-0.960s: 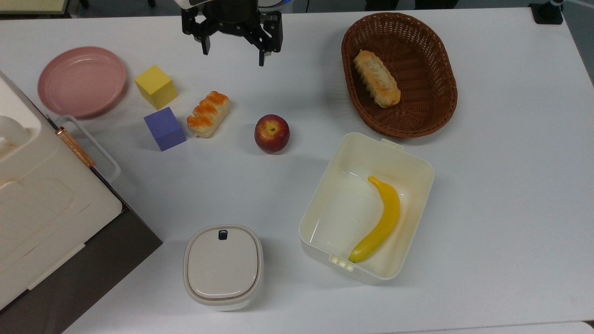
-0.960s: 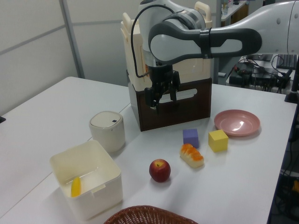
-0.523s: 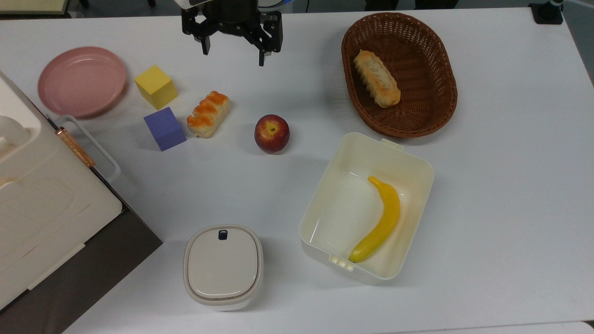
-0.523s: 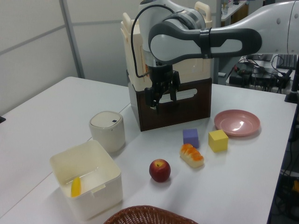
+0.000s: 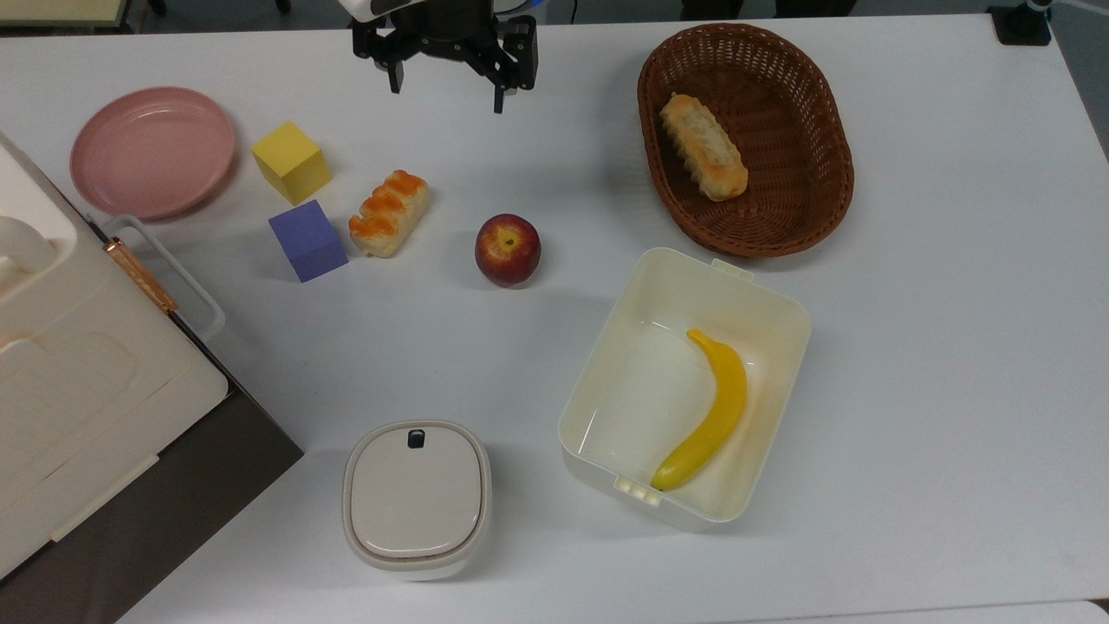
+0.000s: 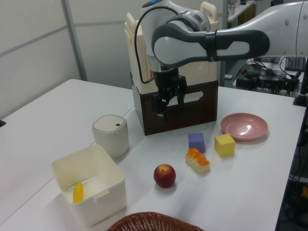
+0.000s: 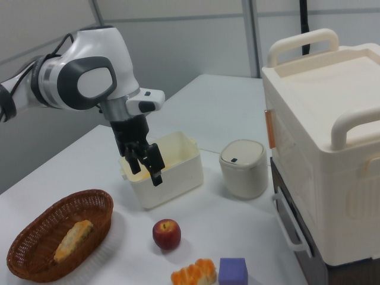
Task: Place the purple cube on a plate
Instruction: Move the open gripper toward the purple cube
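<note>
Parts of the scene are cut off: in the top view the arm leaves the top edge just above the gripper (image 5: 444, 89), the white case (image 5: 78, 381) runs off the left edge, and in the left view the basket (image 6: 154, 222) shows as only a rim at the bottom edge. In the right view the bun (image 7: 193, 275) and the cube (image 7: 233, 272) are clipped by the bottom edge, and the tub (image 7: 163, 169) stands partly behind the gripper (image 7: 149, 169), its contents hidden. In the left view only an end of the banana (image 6: 78, 192) shows inside the tub (image 6: 89, 183). The fingers (image 5: 499, 97) are spread wide with nothing between them, hanging above the bench (image 5: 910, 347) near its far edge in the top view, touching nothing. The cube (image 5: 308, 240) sits on the bench near the top view's left edge, just beside the bun (image 5: 389, 213), near a yellow cube (image 5: 291, 161) and clear of the plate (image 5: 152, 152), which lies bare beyond the yellow cube. An apple (image 5: 508, 250) rests near the bench's middle, well apart from the basket (image 5: 823, 165), which holds a bread roll (image 5: 703, 159). A lidded pot (image 5: 417, 497) stands near the bench's near edge beside the tub (image 5: 693, 286), where the banana (image 5: 710, 412) lies.
</note>
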